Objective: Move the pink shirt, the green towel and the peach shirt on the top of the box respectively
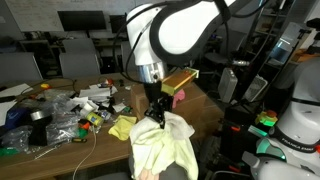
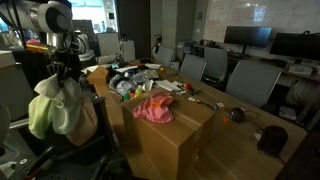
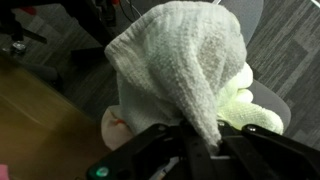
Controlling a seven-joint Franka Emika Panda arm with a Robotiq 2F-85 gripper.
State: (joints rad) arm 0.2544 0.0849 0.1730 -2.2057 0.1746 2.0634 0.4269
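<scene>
The pincer [image 2: 64, 74] is pressed together on a fold of the large, pale whitish-green terry towel [image 2: 56, 108], which dangles beside the big brown cardboard box [image 2: 175, 142], apart from the coral-pink fabric shirt [image 2: 153, 108] lying on top. The narrow pinch could let the towel slip, or its hanging bulk could snag the box's edge.

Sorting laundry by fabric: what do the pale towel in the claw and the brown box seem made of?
Towel: likely cotton terry, matte; the wrist view shows a nubby looped pile and limp folds, though the fibre is a guess. Box: plain cardboard, dull brown, with flat faces and crisp edges.
</scene>
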